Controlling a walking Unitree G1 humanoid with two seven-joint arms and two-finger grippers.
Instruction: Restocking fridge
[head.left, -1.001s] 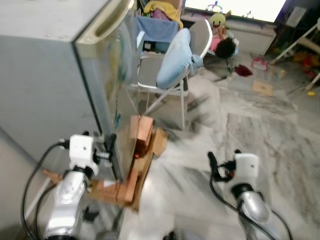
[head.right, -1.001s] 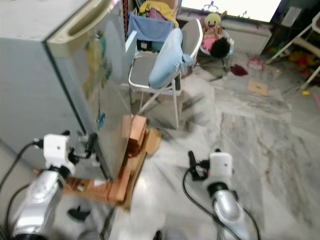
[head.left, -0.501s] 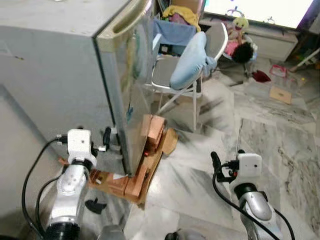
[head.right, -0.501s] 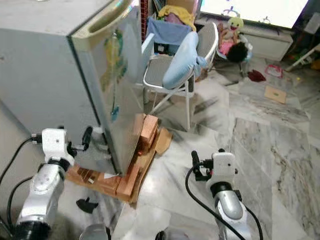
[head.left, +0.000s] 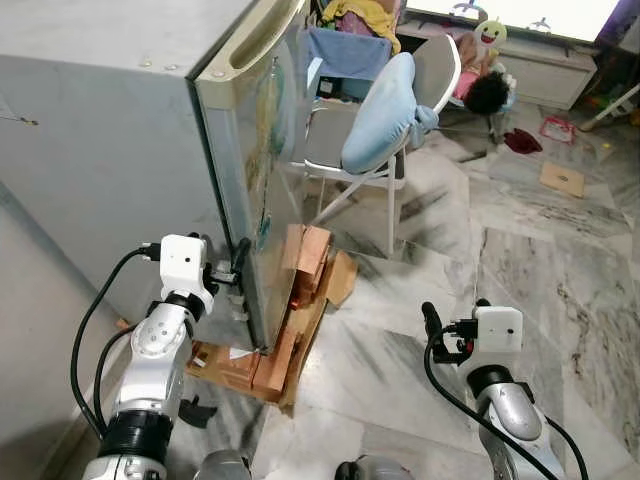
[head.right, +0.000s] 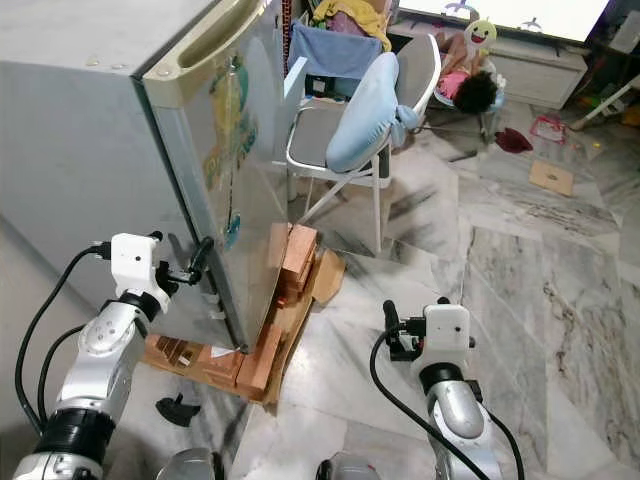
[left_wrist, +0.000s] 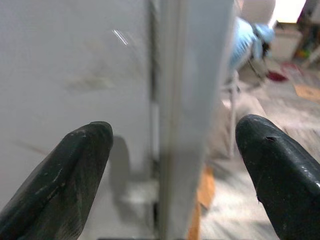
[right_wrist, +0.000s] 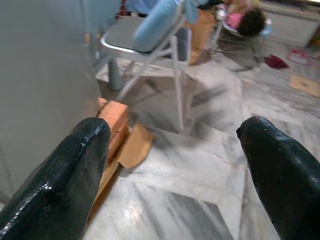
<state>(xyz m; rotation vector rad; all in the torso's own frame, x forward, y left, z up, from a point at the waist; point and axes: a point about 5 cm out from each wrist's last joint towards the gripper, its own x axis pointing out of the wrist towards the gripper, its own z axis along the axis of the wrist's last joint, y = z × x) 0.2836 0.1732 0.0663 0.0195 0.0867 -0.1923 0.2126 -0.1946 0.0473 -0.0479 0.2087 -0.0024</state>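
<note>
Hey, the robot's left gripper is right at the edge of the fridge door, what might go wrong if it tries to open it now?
The left gripper is open astride the door edge of the fridge; its fingers may slip off that smooth edge. The fridge stands on stacked bricks and cardboard, so a hard pull might rock it. The folding chair stands close in front, and a swinging door could hit it.

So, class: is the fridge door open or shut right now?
Shut. The fridge door lies flush against the cabinet, only a thin seam showing between the open left gripper fingers.
</note>
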